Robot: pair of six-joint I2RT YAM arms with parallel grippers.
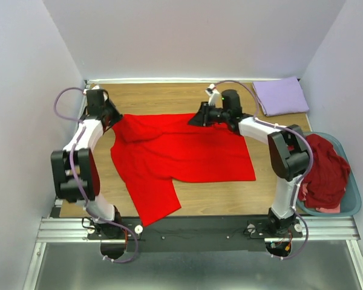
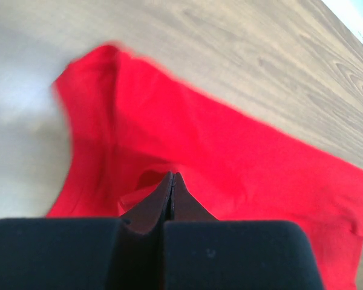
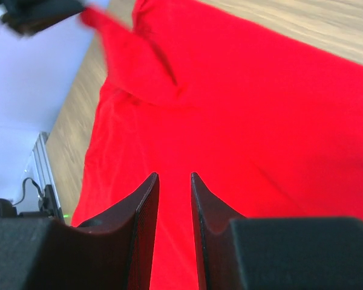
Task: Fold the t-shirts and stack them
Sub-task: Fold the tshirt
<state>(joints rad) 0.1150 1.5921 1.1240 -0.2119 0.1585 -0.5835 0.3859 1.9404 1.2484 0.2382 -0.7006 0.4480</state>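
Overhead view, teal basket (image 1: 351, 202) heaped with maroon t-shirts (image 1: 323, 172), lavender t-shirt (image 1: 281, 96) folded far right, red t-shirt (image 1: 187, 154) spread on table (image 1: 169, 96), wrist views, left gripper (image 2: 172, 180) pinching its edge, right gripper (image 3: 175, 181) parted, empty above it.

Bright red t-shirt (image 1: 187, 154) sprawls mid-surface, rumpled, far-left corner lifted; lavender t-shirt (image 1: 281, 95) sits folded far right; maroon t-shirts (image 1: 323, 172) lie heaped at the right edge.
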